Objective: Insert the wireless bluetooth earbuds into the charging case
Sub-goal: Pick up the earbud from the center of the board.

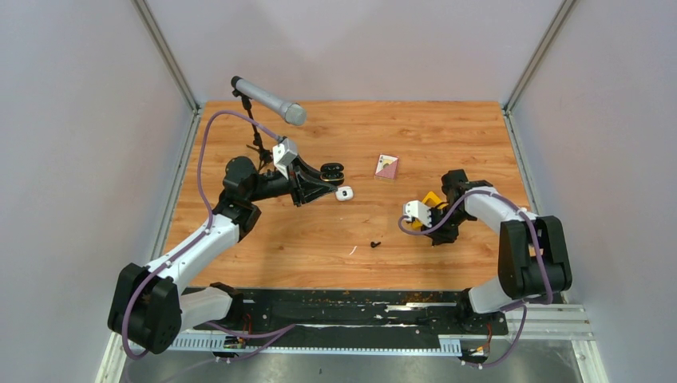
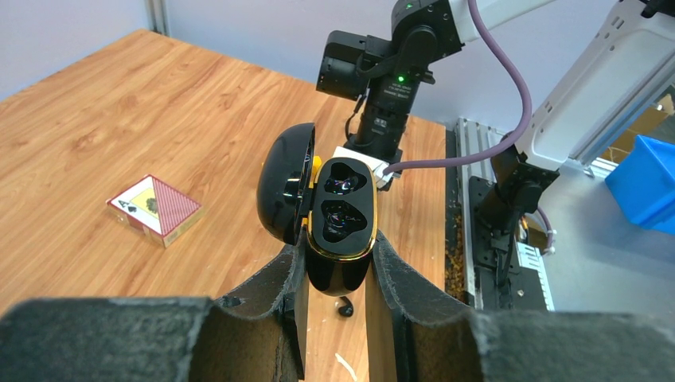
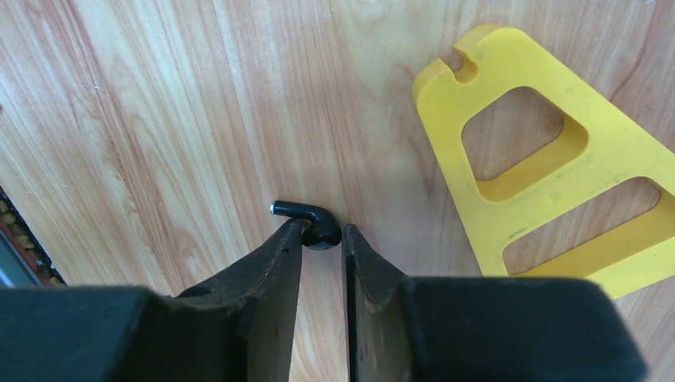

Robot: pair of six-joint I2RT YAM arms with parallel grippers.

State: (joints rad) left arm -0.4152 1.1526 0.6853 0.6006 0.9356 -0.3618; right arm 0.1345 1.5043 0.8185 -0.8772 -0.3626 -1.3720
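Note:
The black charging case (image 2: 341,231) is held upright above the table, lid swung open to the left, and both of its cavities are empty. My left gripper (image 2: 338,247) is shut on its lower body; the same gripper (image 1: 323,177) shows left of centre in the top view. One black earbud (image 3: 314,223) lies on the wood with its head pinched between the fingertips of my right gripper (image 3: 322,235), which points down at the table. Another black earbud (image 1: 374,243) lies loose near the middle, and it also shows under the case as a black earbud (image 2: 345,309).
A yellow cut-out wedge (image 3: 541,159) lies right beside the right gripper. A small white rounded object (image 1: 344,193) sits by the left gripper. A card box (image 1: 387,166) lies further back, a thin white sliver (image 1: 352,250) lies near the loose earbud, and a microphone on a stand (image 1: 267,100) rises at the back left.

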